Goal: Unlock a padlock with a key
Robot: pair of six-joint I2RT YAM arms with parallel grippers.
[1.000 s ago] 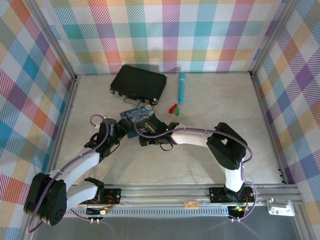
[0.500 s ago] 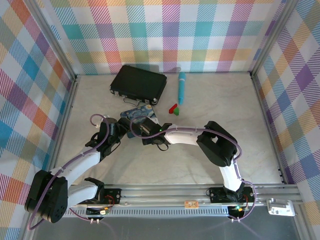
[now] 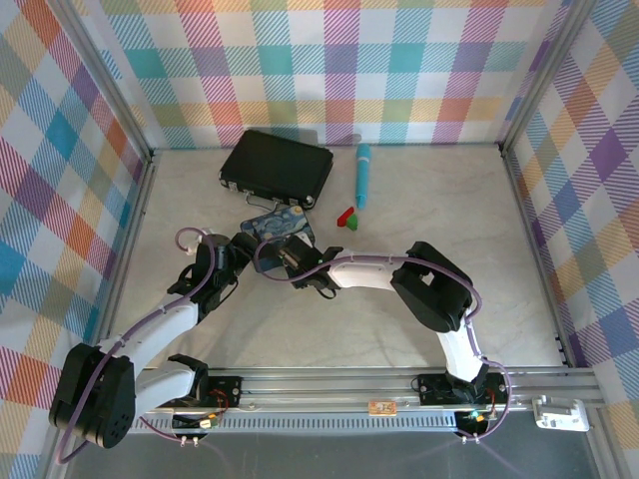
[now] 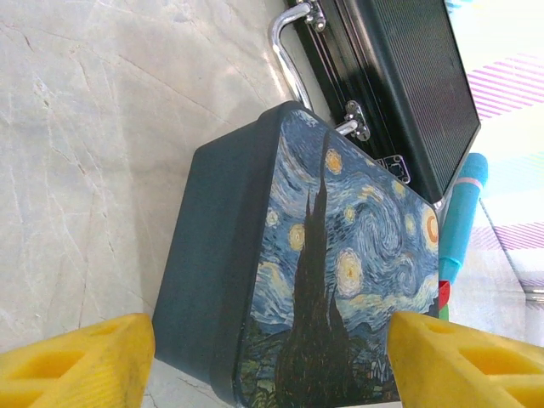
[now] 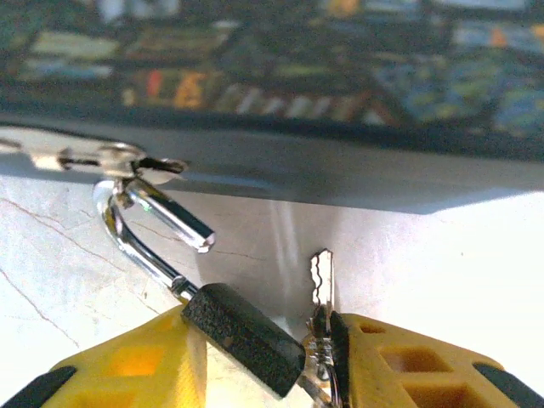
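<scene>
Two jaws of right gripper (image 5: 268, 338) stand narrow around padlock (image 5: 242, 340), key (image 5: 321, 285) at three o'clock, hold unclear; left gripper (image 4: 268, 344) gapes wide.

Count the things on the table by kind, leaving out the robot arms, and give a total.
boxes: 2 (black case, painted box)
blocks: 2 (red block, green block)
teal marker: 1
padlock: 1
key: 1
Total: 7
</scene>
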